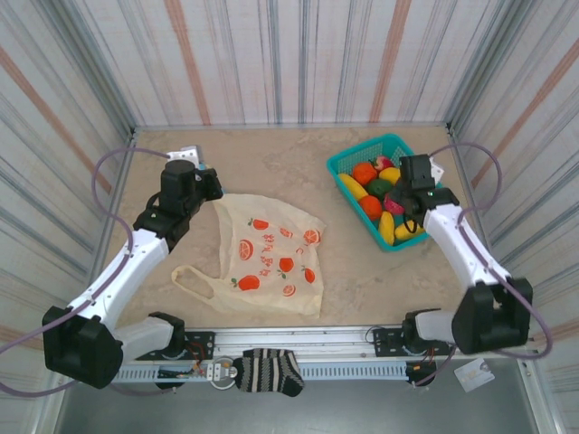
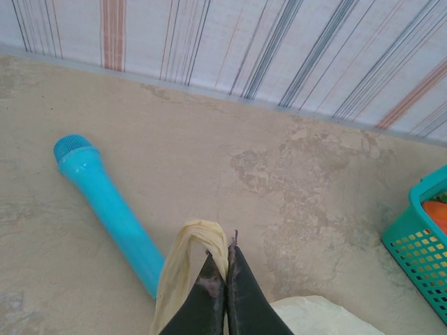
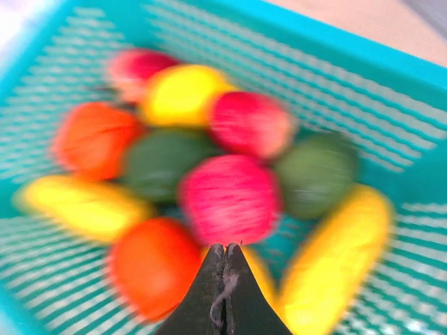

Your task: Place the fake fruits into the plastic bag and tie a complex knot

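The plastic bag (image 1: 276,258) lies flat at centre-left of the top view. The teal basket (image 1: 360,149) sits at upper right, well apart from it. The fake fruits (image 1: 375,190) fill the basket, directly beneath the right gripper (image 3: 227,246), whose jaws are closed and empty. The left gripper (image 2: 225,246) is closed, pinching a bag handle (image 2: 199,237). Judgement: the right arm is nearer the fruits.
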Controlling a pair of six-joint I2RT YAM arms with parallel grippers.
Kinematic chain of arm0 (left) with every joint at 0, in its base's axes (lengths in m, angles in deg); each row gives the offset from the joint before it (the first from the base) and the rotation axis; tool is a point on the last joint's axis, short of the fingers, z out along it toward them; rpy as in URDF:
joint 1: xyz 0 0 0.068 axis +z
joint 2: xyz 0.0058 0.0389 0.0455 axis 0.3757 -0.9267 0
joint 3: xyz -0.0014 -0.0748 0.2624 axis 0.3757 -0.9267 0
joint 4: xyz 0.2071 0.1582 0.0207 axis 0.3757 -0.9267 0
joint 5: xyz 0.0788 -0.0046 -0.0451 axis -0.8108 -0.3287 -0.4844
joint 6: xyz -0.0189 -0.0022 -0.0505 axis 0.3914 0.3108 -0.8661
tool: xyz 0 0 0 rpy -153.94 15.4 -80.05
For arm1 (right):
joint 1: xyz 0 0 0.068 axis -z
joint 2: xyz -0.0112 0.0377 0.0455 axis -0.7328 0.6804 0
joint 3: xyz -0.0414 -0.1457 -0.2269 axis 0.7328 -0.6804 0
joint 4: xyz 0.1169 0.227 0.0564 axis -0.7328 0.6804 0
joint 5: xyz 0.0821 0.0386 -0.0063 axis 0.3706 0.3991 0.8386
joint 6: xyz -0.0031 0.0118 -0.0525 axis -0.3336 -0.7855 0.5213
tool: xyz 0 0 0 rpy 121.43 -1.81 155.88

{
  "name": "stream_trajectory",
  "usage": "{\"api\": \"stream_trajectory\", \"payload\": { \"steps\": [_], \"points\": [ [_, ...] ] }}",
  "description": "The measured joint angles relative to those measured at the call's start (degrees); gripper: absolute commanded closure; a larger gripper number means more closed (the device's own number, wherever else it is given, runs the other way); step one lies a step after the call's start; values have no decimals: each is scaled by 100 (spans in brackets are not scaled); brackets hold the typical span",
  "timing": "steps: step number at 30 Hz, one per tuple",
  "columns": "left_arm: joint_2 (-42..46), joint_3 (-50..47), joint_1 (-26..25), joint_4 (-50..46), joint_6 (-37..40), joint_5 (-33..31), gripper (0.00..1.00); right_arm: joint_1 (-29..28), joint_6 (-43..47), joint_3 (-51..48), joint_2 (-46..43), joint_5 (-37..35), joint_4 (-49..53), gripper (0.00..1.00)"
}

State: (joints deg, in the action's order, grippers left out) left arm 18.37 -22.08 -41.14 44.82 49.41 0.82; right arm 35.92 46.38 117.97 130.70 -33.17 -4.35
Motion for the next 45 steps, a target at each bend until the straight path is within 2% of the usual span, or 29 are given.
{"api": "stream_trajectory", "payload": {
  "steps": [2,4,7,10,13,17,24,27,30,33,35,40,45],
  "points": [
    [0,0,0,4,2,22,100,-459,341,114,-79,339,-275,100],
    [0,0,0,13,2,42,100,-1071,649,372,212,787,-393,100],
    [0,-2,0,22,11,114,100,-2074,1014,710,1003,1565,-503,100],
    [4,-22,0,59,31,170,100,-2981,1368,732,1770,2052,-485,100],
    [17,-61,0,107,52,247,100,-3416,1567,824,2441,2267,-306,100],
    [94,-66,0,164,70,514,100,-3206,1633,1429,3423,1985,48,100],
    [422,9,-214,212,291,1294,100,-2210,1746,3685,5134,1469,507,98],
    [654,68,-321,229,291,1757,100,-1792,1814,5348,5969,1550,907,80],
    [881,66,-319,334,179,2201,100,-1502,1952,6802,6542,1801,1128,50],
    [975,81,-319,400,83,2629,100,-1458,2107,6826,6284,2044,1071,34],
    [927,151,-319,341,61,2822,100,-1545,2186,6076,5668,2184,713,24],
    [643,424,-319,90,79,3025,100,-1779,2203,3593,3545,2706,-278,16],
    [302,793,-317,-57,118,3176,100,-2087,2404,2354,2216,3038,-990,14]
  ]
}}
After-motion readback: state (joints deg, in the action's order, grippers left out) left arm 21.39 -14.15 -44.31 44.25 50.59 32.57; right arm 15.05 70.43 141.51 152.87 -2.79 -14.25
